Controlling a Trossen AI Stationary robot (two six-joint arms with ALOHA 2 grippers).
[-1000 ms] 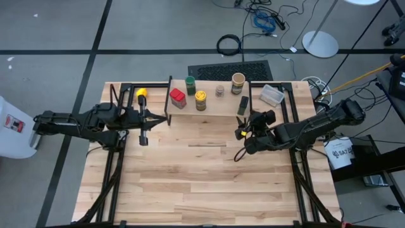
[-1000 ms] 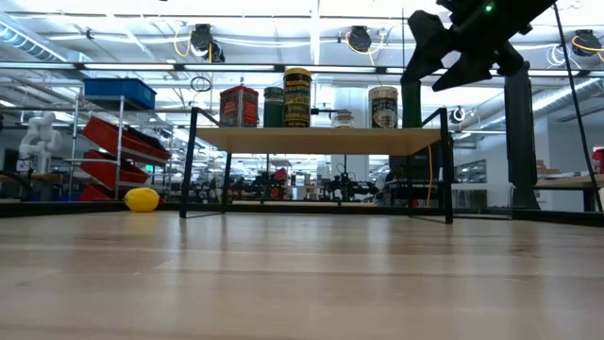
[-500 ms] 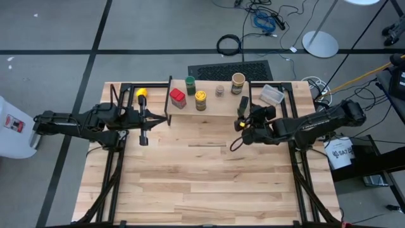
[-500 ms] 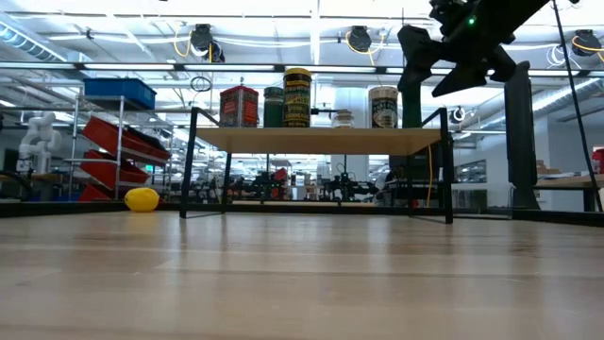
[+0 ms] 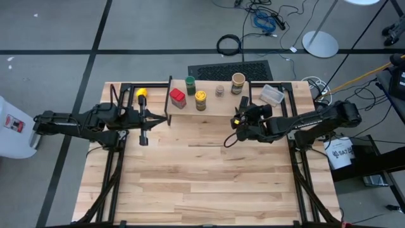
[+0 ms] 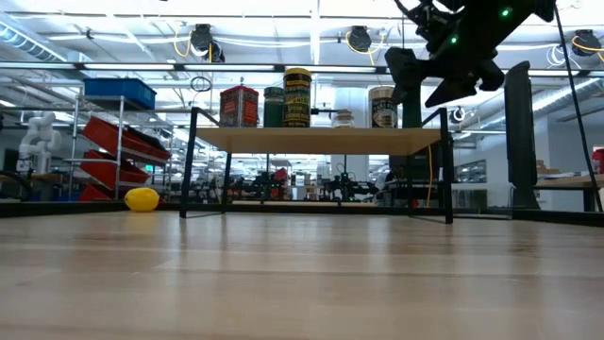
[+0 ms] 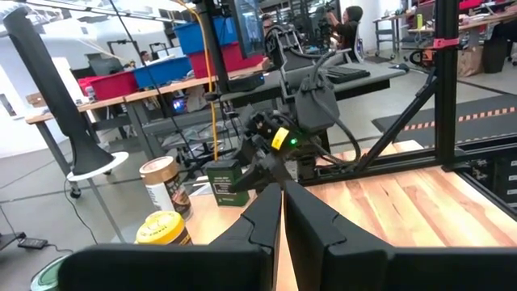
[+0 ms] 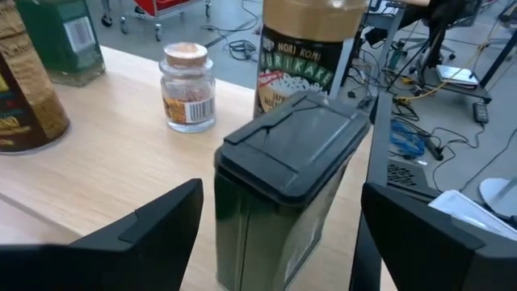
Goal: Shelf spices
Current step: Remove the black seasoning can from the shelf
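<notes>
The shelf (image 5: 212, 113) is a light plank on black legs at the table's far side. On it stand the red tin (image 5: 178, 97), green-lidded jar (image 5: 190, 85), yellow-lidded jar (image 5: 200, 100), tiny jar (image 5: 219, 91), tan-topped jar (image 5: 238, 83) and dark box (image 5: 243, 104). My right gripper (image 5: 239, 118) is open at the shelf's right end. In the right wrist view its fingers (image 8: 161, 222) stand on either side of the dark box (image 8: 287, 186) with a gap on each side. My left gripper (image 5: 155, 119) is shut and waits by the shelf's left end.
A yellow ball (image 5: 142, 93) lies on the table left of the shelf, beside my left arm. A clear plastic tub (image 5: 272, 95) sits right of the shelf. Black frame rails (image 5: 292, 120) run along both sides. The near half of the table (image 5: 202, 183) is bare wood.
My right gripper has moved toward the table's far edge and slightly left, closing in on the dark box at the shelf's right end. The box and the other spices have stayed where they were.
</notes>
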